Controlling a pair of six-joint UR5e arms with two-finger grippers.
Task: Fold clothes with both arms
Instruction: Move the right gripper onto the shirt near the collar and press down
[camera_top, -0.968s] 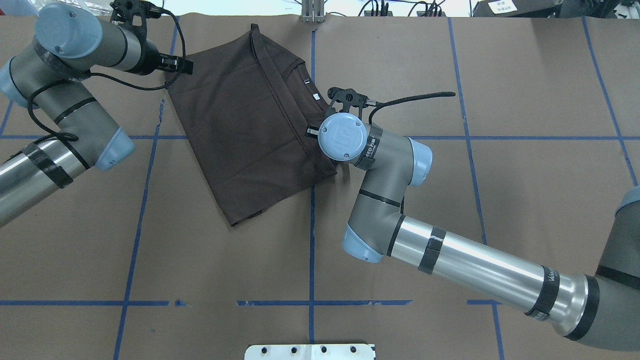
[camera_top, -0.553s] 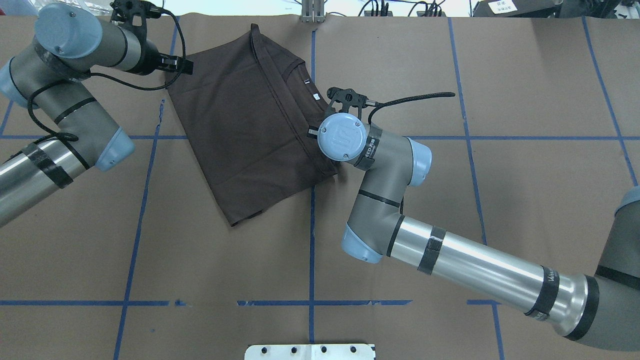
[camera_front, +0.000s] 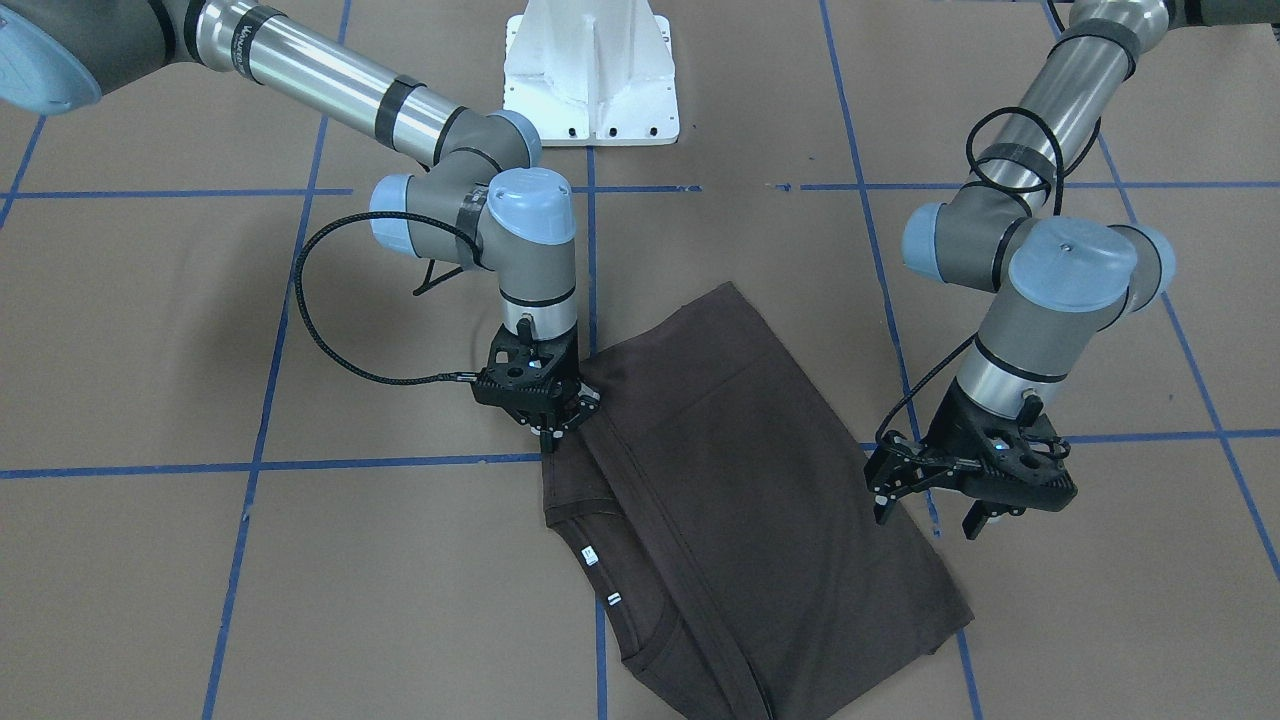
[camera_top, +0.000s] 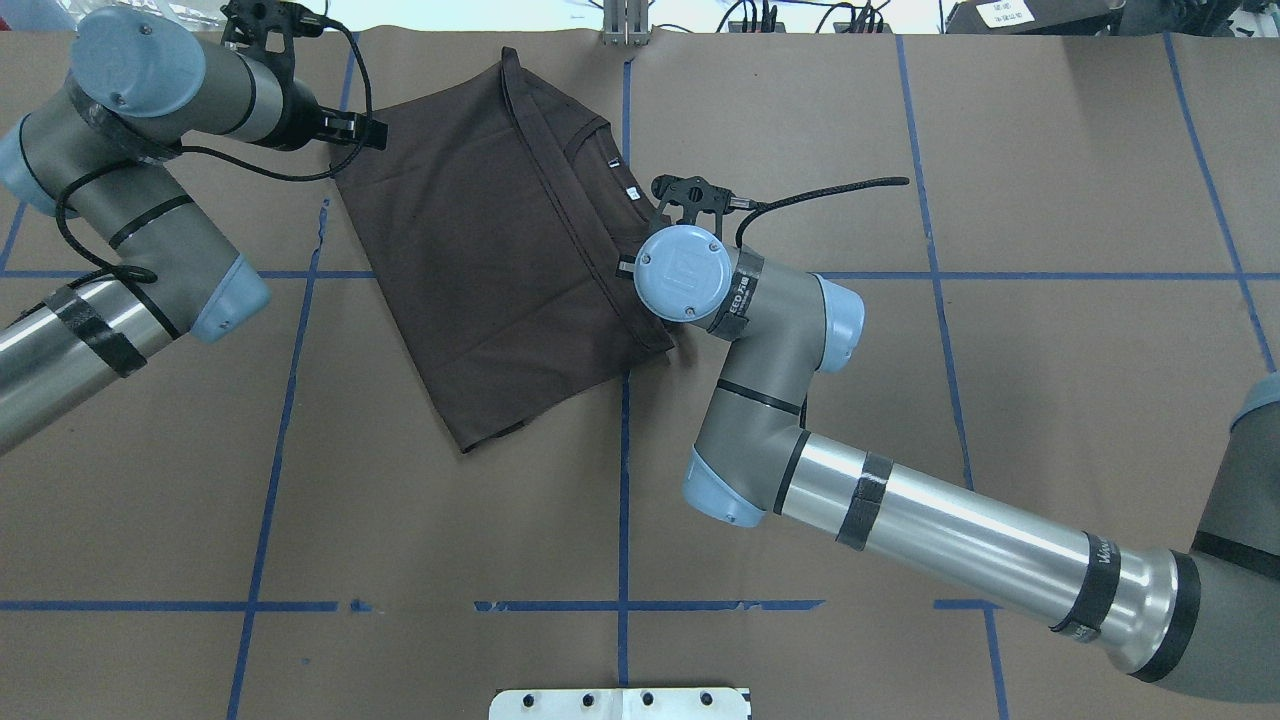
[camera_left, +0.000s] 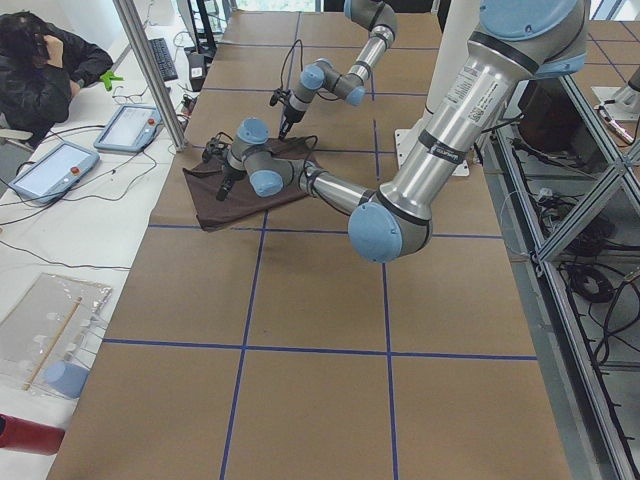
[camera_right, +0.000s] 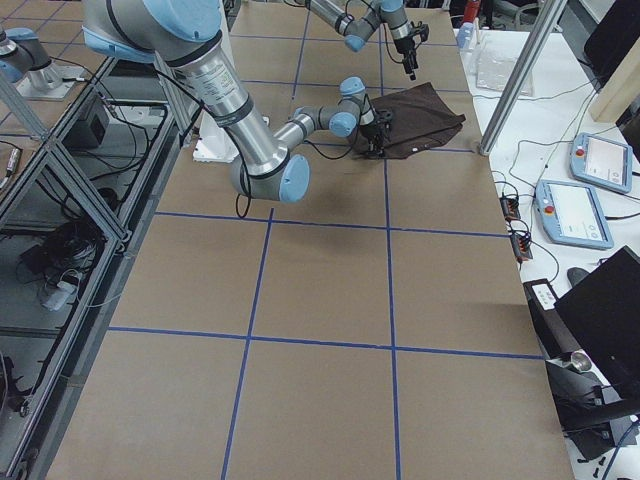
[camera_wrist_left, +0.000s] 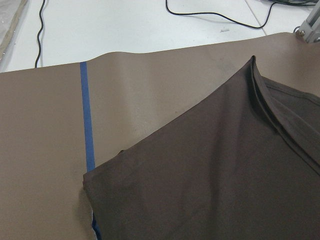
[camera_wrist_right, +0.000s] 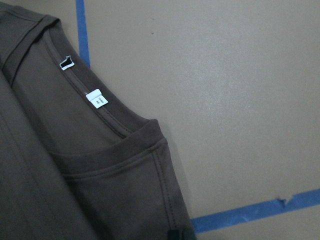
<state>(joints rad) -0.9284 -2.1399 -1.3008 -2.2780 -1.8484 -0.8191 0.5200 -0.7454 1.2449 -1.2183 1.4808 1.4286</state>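
R gripper vertical, pinching T-shirt; L gripper spread.

Dark brown T-shirt folded flat, collar exposed; right arm over its edge, left arm beside corner.

No legible txt: neck tags & right-arm band lettering too blurry (partial chars only)

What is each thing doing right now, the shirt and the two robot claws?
T-shirt: folded, lying flat on the table.
left gripper: open, beside the shirt's edge, holding nothing.
right gripper: shut, tip down at the shirt's edge; whether it pinches cloth, cannot tell.
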